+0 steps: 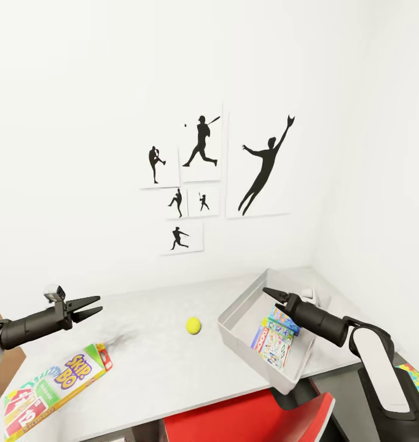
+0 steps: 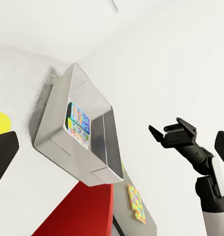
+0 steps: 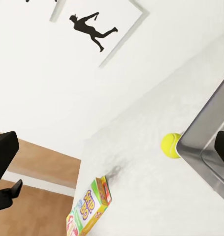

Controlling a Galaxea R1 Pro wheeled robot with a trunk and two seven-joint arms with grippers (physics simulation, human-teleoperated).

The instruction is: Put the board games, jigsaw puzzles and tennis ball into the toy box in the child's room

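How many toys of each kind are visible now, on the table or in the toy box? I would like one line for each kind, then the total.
Board games: 3, the Skip-Bo box on the table, and the Monopoly box and a blue game box in the toy box
Jigsaw puzzles: 1, the colourful puzzle by the right arm
Tennis balls: 1, the yellow ball
Total: 5

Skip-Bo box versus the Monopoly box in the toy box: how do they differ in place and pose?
The Skip-Bo box lies flat on the table, outside, near the left pincer. The Monopoly box stands tilted inside the toy box, below the right pincer. Both are colourful, printed flat boxes.
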